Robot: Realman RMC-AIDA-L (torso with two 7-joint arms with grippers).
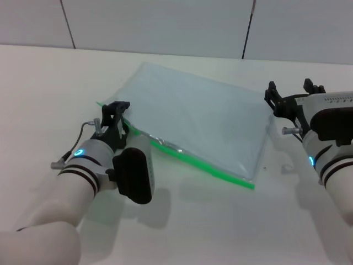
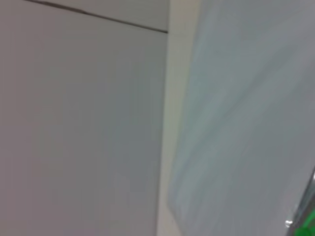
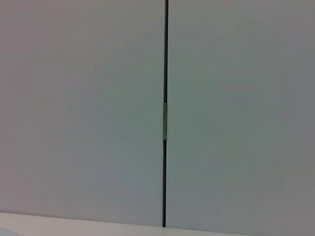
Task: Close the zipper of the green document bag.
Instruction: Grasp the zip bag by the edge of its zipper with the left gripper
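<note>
The left gripper [image 1: 117, 118] is closing on the zipper [image 1: 193, 158] of the limp, slippery green document bag [image 1: 204, 118]; right gripper's [image 1: 289, 96] fingers unclear.

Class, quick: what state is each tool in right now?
Left tool: at the zipper end of the bag; cannot tell.
Right tool: beside the bag, open, empty.

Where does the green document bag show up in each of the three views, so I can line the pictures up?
Head view: the green document bag lies flat mid-table, its zipper along the near edge, the left pincer at its left end.
Left wrist view: the bag fills the right half; a sliver of green shows at the lower right corner.
Right wrist view: not in it; only wall panels.
Shared landmark: the dark wall seam, also in the head view.
</note>
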